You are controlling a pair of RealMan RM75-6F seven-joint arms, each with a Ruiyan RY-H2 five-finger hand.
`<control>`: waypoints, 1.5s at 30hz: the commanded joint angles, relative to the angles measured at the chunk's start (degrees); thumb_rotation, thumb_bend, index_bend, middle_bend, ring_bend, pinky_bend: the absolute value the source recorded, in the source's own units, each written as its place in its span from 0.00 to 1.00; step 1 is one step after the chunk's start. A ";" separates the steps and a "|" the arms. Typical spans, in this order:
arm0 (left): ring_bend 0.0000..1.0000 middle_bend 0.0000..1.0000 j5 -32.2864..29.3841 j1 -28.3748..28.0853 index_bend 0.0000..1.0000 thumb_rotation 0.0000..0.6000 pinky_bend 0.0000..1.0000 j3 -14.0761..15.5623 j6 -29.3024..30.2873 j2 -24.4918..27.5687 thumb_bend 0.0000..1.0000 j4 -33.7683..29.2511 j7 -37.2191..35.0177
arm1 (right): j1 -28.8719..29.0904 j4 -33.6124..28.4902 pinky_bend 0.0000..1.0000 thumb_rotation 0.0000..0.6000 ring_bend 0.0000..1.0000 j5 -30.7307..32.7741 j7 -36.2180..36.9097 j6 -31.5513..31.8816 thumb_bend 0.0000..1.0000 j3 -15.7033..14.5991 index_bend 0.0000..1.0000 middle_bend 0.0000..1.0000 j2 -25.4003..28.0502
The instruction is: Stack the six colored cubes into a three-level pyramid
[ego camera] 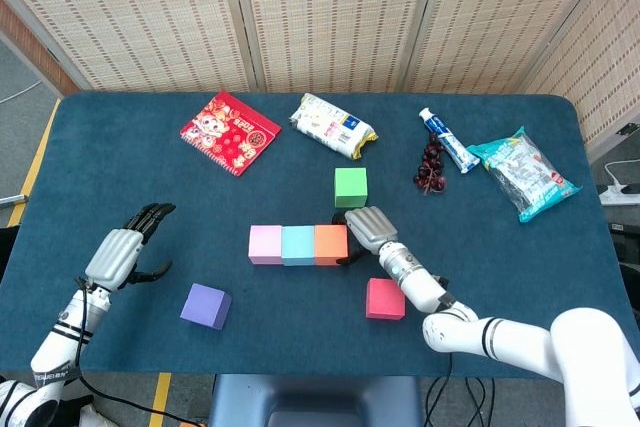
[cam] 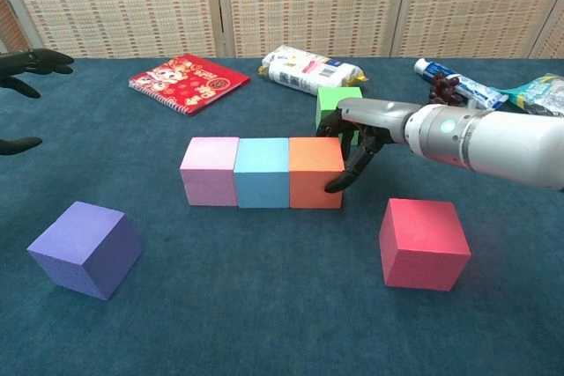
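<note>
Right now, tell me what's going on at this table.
The robot is building a cube pyramid and is on the bottom row. Its right hand has its fingers against the right side of the orange cube, which sits in a line with the cyan cube and pink cube. Nothing is stacked yet: the green cube, red cube and purple cube lie loose around the row. The left hand hovers open off to the side, holding nothing.

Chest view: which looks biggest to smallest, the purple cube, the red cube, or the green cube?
Purple cube and red cube look about equal; both sit nearest the camera. Green cube looks smallest, but it is farther back and partly hidden, so that is unsure.
</note>
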 commanded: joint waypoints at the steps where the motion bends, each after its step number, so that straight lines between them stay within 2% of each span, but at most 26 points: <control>1: 0.00 0.05 0.04 0.01 0.01 1.00 0.18 0.02 0.00 -0.03 0.34 0.13 -0.12 | 0.12 0.12 0.56 1.00 0.48 -0.03 0.04 -0.16 0.24 0.01 0.56 0.52 -0.14; 7: 0.00 0.05 0.14 0.11 0.01 1.00 0.18 0.07 0.12 -0.11 0.34 0.39 -0.41 | 0.28 0.25 0.54 1.00 0.45 -0.17 -0.21 -0.45 0.24 -0.28 0.52 0.52 -0.30; 9: 0.00 0.05 0.18 0.13 0.01 1.00 0.18 0.07 0.18 -0.13 0.34 0.44 -0.47 | 0.39 0.25 0.51 1.00 0.41 -0.14 -0.34 -0.62 0.24 -0.33 0.45 0.50 -0.27; 14: 0.00 0.05 0.19 0.17 0.00 1.00 0.18 0.05 0.22 -0.17 0.34 0.56 -0.62 | 0.40 -0.41 0.42 1.00 0.29 -0.42 -0.28 -0.87 0.24 -0.51 0.19 0.37 0.22; 17: 0.00 0.05 0.31 0.14 0.00 1.00 0.18 0.07 0.24 -0.20 0.34 0.60 -0.61 | 0.30 -0.93 0.39 1.00 0.25 -0.63 -0.18 -0.82 0.24 -0.61 0.11 0.32 0.57; 23: 0.00 0.05 0.40 0.01 0.00 1.00 0.18 0.07 0.09 -0.11 0.34 0.39 -0.36 | 0.30 -1.84 0.38 1.00 0.24 -0.59 -0.36 -1.26 0.24 -1.00 0.09 0.31 1.37; 26: 0.00 0.05 0.41 -0.11 0.00 1.00 0.18 -0.02 -0.01 0.15 0.34 0.31 -0.12 | 0.16 -3.38 0.34 1.00 0.20 -0.78 -0.32 -1.54 0.24 -1.24 0.02 0.24 2.64; 29: 0.00 0.05 0.15 -0.49 0.00 1.00 0.18 -0.25 -0.62 0.57 0.34 0.16 -0.05 | -0.79 -7.14 0.29 1.00 0.12 -2.60 0.34 -0.17 0.24 -1.20 0.00 0.14 5.53; 32: 0.00 0.05 -0.07 -1.40 0.00 1.00 0.18 -0.46 -2.24 1.07 0.34 -0.18 -0.91 | -2.90 -12.55 0.25 1.00 0.06 -5.85 1.89 3.33 0.24 -0.80 0.00 0.09 9.89; 38: 0.00 0.05 -0.58 -4.79 0.01 1.00 0.18 -0.83 -7.98 1.42 0.34 -0.10 -2.10 | -9.33 -23.13 0.24 1.00 0.06 -13.56 7.12 13.37 0.24 0.44 0.00 0.09 21.05; 40: 0.00 0.05 -1.04 -5.82 0.01 1.00 0.18 -0.99 -9.75 1.37 0.34 -0.10 -1.84 | -11.39 -25.40 0.24 1.00 0.06 -15.68 9.03 16.48 0.24 0.85 0.00 0.09 24.34; 45: 0.00 0.05 -2.55 -9.24 0.01 1.00 0.18 -1.44 -15.31 -0.41 0.34 -0.57 0.34 | -18.05 -28.59 0.24 1.00 0.06 -19.99 13.04 24.16 0.24 -0.54 0.00 0.08 31.83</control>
